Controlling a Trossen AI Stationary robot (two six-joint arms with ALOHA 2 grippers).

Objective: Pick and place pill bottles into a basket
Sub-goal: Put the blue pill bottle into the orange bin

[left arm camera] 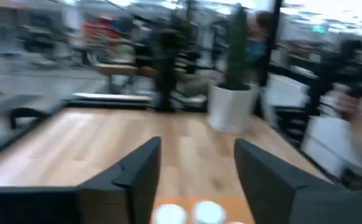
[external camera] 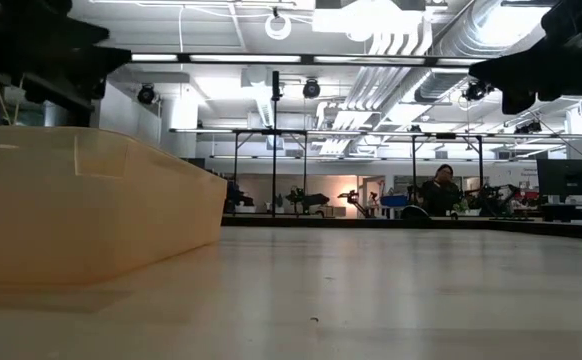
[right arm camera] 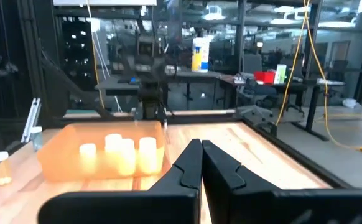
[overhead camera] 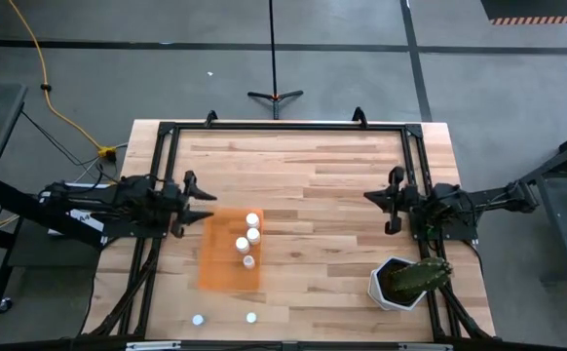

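Observation:
The basket is a flat orange tray [overhead camera: 220, 268] lying on the table left of centre. Several white pill bottles [overhead camera: 252, 234] stand upright in its right half; they also show in the right wrist view [right arm camera: 125, 154]. Two more bottles [overhead camera: 198, 319] [overhead camera: 251, 317] stand on the table near the front edge. My left gripper [overhead camera: 204, 203] is open and empty at the tray's far left corner; two bottle caps [left arm camera: 209, 211] show below its fingers. My right gripper [overhead camera: 369, 198] is shut and empty, right of centre, pointing toward the tray [right arm camera: 63, 155].
A white hexagonal pot with a green plant [overhead camera: 407, 281] stands at the near right of the table. A dark frame [overhead camera: 283, 127] runs around the table's far and side edges. The tray's wall [external camera: 81, 210] fills the left of the low view. People sit in the room behind.

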